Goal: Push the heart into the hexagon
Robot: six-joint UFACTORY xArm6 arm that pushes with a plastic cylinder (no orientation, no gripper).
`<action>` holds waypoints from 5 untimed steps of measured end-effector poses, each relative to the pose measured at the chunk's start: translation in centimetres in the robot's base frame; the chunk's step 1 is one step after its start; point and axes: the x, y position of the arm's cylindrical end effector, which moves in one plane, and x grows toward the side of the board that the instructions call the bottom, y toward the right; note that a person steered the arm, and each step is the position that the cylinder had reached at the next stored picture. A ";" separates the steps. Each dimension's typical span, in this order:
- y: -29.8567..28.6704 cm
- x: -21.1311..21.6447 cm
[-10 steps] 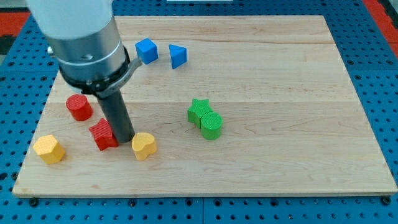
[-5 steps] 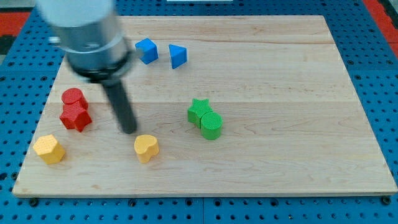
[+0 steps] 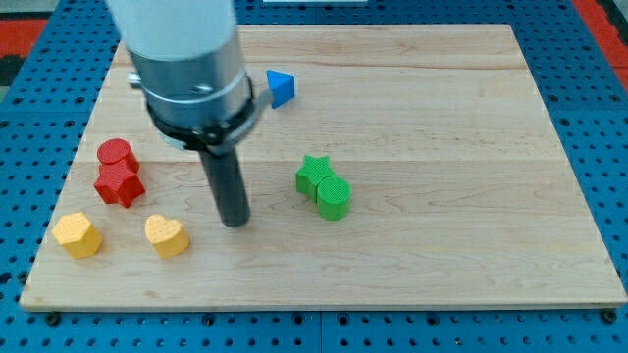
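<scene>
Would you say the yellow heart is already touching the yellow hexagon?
No, a strip of bare board separates the yellow heart from the yellow hexagon at the view's left.

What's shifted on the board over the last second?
The yellow heart slid toward the view's left, now close to the yellow hexagon but not touching it. The red star was pushed left, up against the red cylinder. My tip moved right, now right of the heart. The hexagon, green blocks and blue triangle stayed put.
</scene>
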 end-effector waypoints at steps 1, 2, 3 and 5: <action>-3.1 1.1; -6.5 1.1; -11.3 1.1; -4.2 1.1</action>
